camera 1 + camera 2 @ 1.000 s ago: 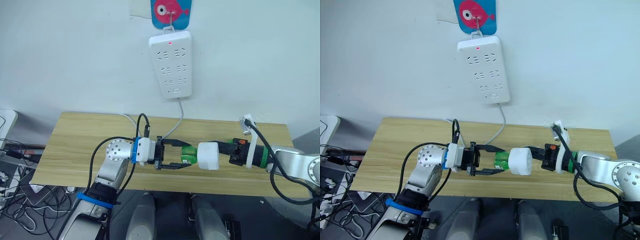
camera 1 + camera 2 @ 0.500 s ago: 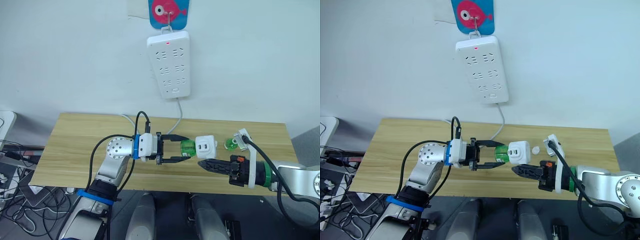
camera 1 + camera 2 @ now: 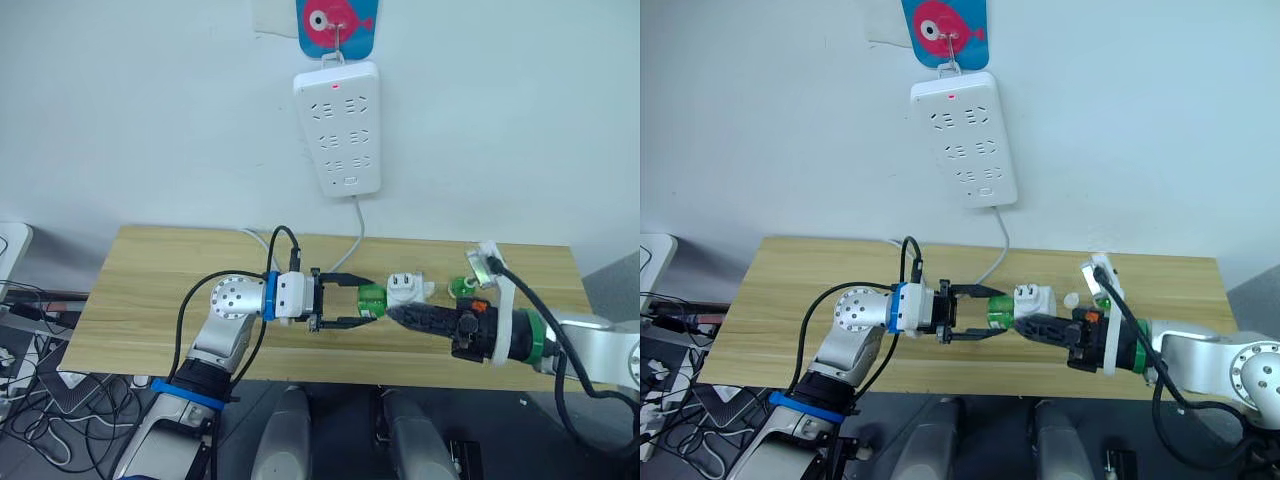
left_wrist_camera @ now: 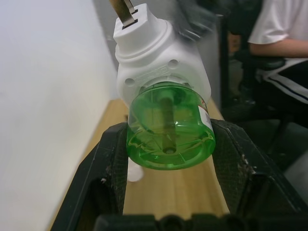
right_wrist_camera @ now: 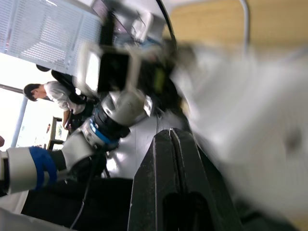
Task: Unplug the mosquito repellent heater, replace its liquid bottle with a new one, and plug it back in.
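My left gripper is shut on a green liquid bottle, held on its side well above the table. The white mosquito repellent heater sits on the bottle's far end, its metal prongs pointing up. Coming in from the right, my right gripper is shut and empty. Its tips sit just in front of the heater. A second green bottle stands on the table behind my right wrist.
The white power strip hangs on the wall above the wooden table, red light on, its cable running down to the tabletop. A small white cap lies by the heater. A person sits off to the side.
My right gripper let go of the heater, pulled back, then moved up and left again, shut, in front of the heater. The heater stays on the bottle in my left gripper.
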### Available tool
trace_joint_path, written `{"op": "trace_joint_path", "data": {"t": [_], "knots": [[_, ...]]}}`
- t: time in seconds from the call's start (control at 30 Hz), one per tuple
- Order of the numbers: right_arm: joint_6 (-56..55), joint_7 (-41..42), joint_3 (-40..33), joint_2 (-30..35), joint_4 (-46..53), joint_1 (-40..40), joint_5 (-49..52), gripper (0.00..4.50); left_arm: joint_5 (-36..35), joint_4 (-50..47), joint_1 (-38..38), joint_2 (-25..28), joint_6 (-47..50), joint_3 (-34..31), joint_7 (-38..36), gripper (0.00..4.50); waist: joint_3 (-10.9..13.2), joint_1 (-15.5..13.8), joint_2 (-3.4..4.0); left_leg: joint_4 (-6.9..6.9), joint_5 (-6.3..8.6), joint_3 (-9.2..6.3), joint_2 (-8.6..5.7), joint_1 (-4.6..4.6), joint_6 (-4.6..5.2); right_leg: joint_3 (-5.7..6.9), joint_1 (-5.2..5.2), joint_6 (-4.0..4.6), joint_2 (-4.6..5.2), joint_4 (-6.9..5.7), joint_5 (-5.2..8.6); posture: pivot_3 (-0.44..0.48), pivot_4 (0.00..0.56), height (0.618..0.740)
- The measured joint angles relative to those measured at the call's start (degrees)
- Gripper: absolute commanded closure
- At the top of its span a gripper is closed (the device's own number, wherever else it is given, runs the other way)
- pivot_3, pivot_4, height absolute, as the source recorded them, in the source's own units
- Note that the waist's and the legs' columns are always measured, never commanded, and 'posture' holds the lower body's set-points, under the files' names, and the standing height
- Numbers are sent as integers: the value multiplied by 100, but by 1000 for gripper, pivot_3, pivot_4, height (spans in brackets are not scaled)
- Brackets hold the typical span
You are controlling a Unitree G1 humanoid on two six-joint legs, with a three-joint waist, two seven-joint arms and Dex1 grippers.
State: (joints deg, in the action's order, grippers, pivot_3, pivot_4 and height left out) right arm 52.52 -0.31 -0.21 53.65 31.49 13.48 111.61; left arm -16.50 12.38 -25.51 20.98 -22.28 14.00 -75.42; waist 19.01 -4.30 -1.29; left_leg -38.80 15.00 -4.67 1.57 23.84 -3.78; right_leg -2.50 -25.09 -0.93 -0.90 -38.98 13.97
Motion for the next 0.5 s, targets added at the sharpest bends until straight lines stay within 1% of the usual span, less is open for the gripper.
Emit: {"op": "trace_joint_path", "data": {"t": [0.23, 0.4, 0.5], "knots": [[16, 3, 14, 47, -103, 342, 0, 4484, 1, 78, -10, -1, -69, 24, -35, 2275, 0, 4, 0, 0, 0, 0, 0, 0, 0, -1, 0, 0, 1, 0, 0, 176, 304, 740], [63, -362, 204, 118, -249, 824, -82, 4484, -37, 85, -7, 6, -68, 25, -87, 2275, 0, 8, 0, 1, 0, 0, 1, 1, 0, -1, -2, 0, 0, 0, 0, 176, 304, 740], [99, -363, 265, 82, -310, 902, -304, 4484, -45, 88, 9, 20, -50, 23, -138, 2275, 0, 9, 0, 3, 0, 0, 1, 2, 0, 0, -4, 0, 0, 0, 0, 176, 304, 740]]}}
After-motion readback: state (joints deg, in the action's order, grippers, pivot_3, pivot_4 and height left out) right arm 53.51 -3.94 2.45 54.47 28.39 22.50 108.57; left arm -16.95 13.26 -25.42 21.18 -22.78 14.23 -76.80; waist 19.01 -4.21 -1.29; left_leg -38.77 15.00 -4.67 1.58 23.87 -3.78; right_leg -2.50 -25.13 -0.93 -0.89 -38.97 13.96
